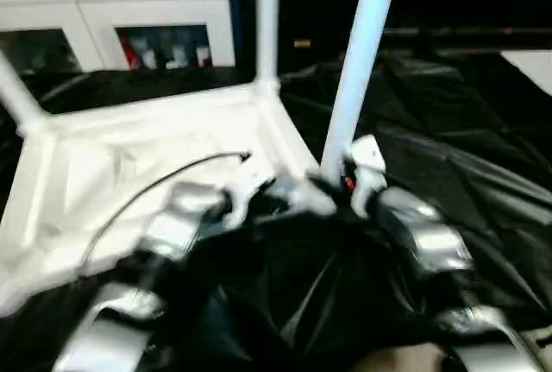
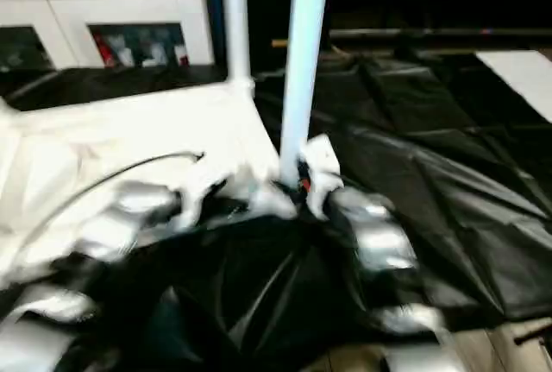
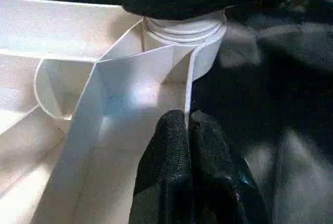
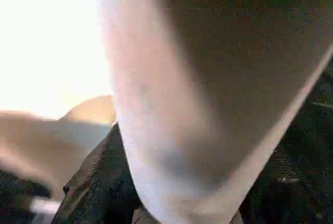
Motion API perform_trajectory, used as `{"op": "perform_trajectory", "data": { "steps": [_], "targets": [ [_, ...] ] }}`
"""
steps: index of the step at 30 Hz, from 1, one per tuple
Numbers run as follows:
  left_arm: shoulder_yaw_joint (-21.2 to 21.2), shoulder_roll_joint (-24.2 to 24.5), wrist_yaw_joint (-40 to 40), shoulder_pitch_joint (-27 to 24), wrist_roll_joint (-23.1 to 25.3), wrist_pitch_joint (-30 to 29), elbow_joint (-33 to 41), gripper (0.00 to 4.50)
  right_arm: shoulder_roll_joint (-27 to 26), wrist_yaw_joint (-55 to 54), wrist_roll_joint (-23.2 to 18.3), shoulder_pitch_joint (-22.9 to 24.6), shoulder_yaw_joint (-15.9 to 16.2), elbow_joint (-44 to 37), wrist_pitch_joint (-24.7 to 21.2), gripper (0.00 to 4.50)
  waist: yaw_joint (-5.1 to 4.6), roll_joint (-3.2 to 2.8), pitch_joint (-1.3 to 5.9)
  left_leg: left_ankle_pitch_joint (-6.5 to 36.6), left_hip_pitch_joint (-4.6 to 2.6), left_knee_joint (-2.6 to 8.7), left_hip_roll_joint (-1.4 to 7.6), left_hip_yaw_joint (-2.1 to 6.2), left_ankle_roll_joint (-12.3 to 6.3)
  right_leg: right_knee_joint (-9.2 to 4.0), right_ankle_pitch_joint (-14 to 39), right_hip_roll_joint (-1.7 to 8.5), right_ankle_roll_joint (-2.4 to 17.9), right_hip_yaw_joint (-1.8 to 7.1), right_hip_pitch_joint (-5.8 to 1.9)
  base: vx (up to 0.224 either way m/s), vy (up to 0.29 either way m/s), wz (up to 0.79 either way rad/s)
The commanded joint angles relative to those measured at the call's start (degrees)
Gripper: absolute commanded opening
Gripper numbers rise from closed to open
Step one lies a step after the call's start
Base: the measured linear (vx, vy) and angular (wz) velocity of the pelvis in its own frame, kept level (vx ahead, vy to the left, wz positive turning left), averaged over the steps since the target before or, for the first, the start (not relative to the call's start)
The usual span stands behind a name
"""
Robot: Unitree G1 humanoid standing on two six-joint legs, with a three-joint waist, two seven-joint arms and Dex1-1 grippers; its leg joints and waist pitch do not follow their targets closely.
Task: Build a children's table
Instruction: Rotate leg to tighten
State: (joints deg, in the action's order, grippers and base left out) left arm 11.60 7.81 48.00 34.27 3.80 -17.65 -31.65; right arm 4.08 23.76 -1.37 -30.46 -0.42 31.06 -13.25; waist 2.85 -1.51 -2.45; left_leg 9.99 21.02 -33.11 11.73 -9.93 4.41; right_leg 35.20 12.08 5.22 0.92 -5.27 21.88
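The white plastic rectangular tabletop (image 1: 129, 173) lies upside down on black crinkled sheeting (image 1: 466, 148), ribbed underside up, with legs standing in its far corners. The left wrist view shows what the head views blur: the left gripper (image 3: 188, 130), fingers pressed together, pinches the tabletop's thin rim near a round corner socket (image 3: 184, 31). Rightward, the long white round tapered leg (image 1: 358, 61) stands upright in the near corner, the right gripper (image 1: 345, 184) around its base; I cannot tell its grip.

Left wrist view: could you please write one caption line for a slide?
Left gripper, fingers shut on the thin side wall of the upturned tabletop, just short of the corner socket with its leg.
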Motion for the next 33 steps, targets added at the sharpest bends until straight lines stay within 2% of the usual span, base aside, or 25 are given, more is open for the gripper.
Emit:
{"op": "perform_trajectory", "data": {
  "steps": [1, 3, 4, 6, 9, 12, 18, 19, 21, 24, 29, 31, 33],
  "targets": [
    [-0.1, -4.3, -4.7, 2.9, -1.7, 0.2, 1.5, 0.00, -5.6, -0.4, -0.3, 0.6, 4.1, 3.8, -2.7, 2.00, -0.08, 0.24, 3.36, 10.3, -0.34, 3.78, 1.35, 0.35, -1.03, -4.55, 8.0, 3.18, 11.2, 3.05, -2.61, 0.000, 0.000, 0.00],
    [-0.1, -4.7, -5.1, 2.9, -1.5, 0.1, 1.5, 0.00, -6.1, -0.6, -0.8, 0.3, 3.5, 4.0, -3.0, 2.00, -0.13, 0.10, 3.40, 9.5, -0.27, 3.63, 1.27, 0.27, -1.60, -4.43, 6.1, 3.10, 11.5, 3.04, -2.65, 0.000, 0.000, 0.00],
    [-0.1, -5.1, -5.1, 2.7, -1.5, 0.0, 1.7, 0.00, -6.5, -0.8, -1.2, -0.1, 2.9, 4.2, -3.4, 2.55, -0.15, 0.23, 3.46, 8.9, -0.17, 3.54, 1.19, 0.25, -2.22, -4.35, 4.7, 3.09, 11.7, 3.03, -2.76, 0.000, 0.000, 0.00],
    [0.4, -4.9, -3.7, 2.2, -1.7, 0.3, 2.5, 0.00, -6.1, -0.6, -0.4, -0.3, 3.5, 4.0, -3.6, 2.68, -0.15, 0.26, 3.39, 8.8, -0.19, 3.55, 1.22, 0.22, -2.99, -4.38, 4.3, 3.10, 12.0, 2.98, -2.78, 0.000, 0.000, 0.00],
    [0.7, -4.1, -2.1, 1.7, -2.0, 0.7, 3.1, 0.00, -5.3, 0.9, 0.5, -0.1, 4.7, 3.6, -3.0, 3.05, -0.14, 0.25, 3.27, 9.8, -0.33, 3.67, 1.33, 0.22, -2.77, -4.57, 6.2, 3.10, 11.8, 2.97, -2.66, 0.000, 0.000, 0.00],
    [1.1, -2.3, 0.3, 1.0, -2.2, 1.3, 3.9, 0.00, -3.2, 5.4, 1.1, 0.6, 7.2, 2.6, -2.3, 3.05, -0.27, 0.23, 3.28, 9.9, -0.23, 3.69, 1.34, 0.28, -2.71, -4.51, 6.2, 3.13, 11.7, 2.99, -2.78, 0.000, 0.000, 0.00],
    [2.3, 1.5, 6.3, -0.4, -2.5, 2.7, 5.3, 0.00, 1.5, 16.9, 0.5, 2.1, 10.4, 0.1, -1.5, 3.05, -0.48, 0.50, 3.45, 7.7, 0.05, 3.34, 1.31, 0.25, -4.71, -3.99, 1.8, 3.10, 12.9, 2.94, -3.16, 0.000, 0.000, 0.00],
    [2.4, 1.9, 6.9, -0.6, -2.6, 2.9, 5.5, 0.00, 2.1, 18.3, 0.5, 2.3, 10.8, -0.3, -1.2, 3.05, -0.48, 0.43, 3.36, 8.1, -0.07, 3.36, 1.36, 0.19, -4.84, -4.09, 2.5, 3.14, 13.2, 2.93, -3.02, 0.000, 0.000, 0.00],
    [2.8, 4.2, 10.5, -1.0, -3.0, 4.2, 5.8, 0.00, 6.4, 27.8, -0.8, 3.9, 12.9, -3.5, 0.2, 3.05, -0.37, 0.37, 3.34, 8.9, -0.18, 3.35, 1.43, 0.19, -4.87, -4.25, 3.7, 3.10, 13.2, 2.91, -3.03, 0.000, 0.000, 0.00],
    [3.2, 5.6, 13.3, -1.2, -3.4, 4.8, 6.1, 0.00, 8.7, 31.9, -1.5, 4.5, 13.7, -5.0, 0.6, 3.05, -0.25, 0.50, 3.19, 10.2, -0.26, 3.44, 1.53, 0.11, -4.89, -4.39, 5.5, 3.03, 13.0, 2.99, -2.88, 0.000, 0.000, 0.00],
    [3.9, 7.9, 17.8, -1.3, -4.3, 5.7, 6.8, 0.00, 12.5, 34.6, -1.5, 4.0, 12.1, -4.6, 2.5, 3.05, 0.08, 0.47, 3.22, 10.7, -0.42, 3.48, 1.66, 0.14, -4.10, -4.42, 7.4, 3.20, 13.2, 3.04, -2.69, 0.000, 0.000, 0.00],
    [3.8, 8.7, 18.1, -1.1, -4.1, 6.1, 6.3, 0.00, 15.5, 37.5, -2.2, 4.4, 10.9, -5.6, 2.6, 3.05, 0.30, 0.49, 3.36, 9.3, -0.29, 3.32, 1.62, 0.12, -4.43, -4.12, 5.1, 3.07, 13.5, 3.02, -2.87, 0.000, 0.000, 0.00],
    [3.9, 9.1, 18.7, -0.9, -4.3, 6.4, 6.2, 0.00, 18.8, 40.7, -3.1, 5.2, 10.2, -6.9, 2.9, 3.05, 0.85, 0.39, 3.52, 8.4, -0.51, 3.12, 1.74, 0.05, -5.16, -3.97, 2.6, 3.01, 13.9, 3.03, -2.86, 0.000, 0.000, 0.00]
  ]
}}
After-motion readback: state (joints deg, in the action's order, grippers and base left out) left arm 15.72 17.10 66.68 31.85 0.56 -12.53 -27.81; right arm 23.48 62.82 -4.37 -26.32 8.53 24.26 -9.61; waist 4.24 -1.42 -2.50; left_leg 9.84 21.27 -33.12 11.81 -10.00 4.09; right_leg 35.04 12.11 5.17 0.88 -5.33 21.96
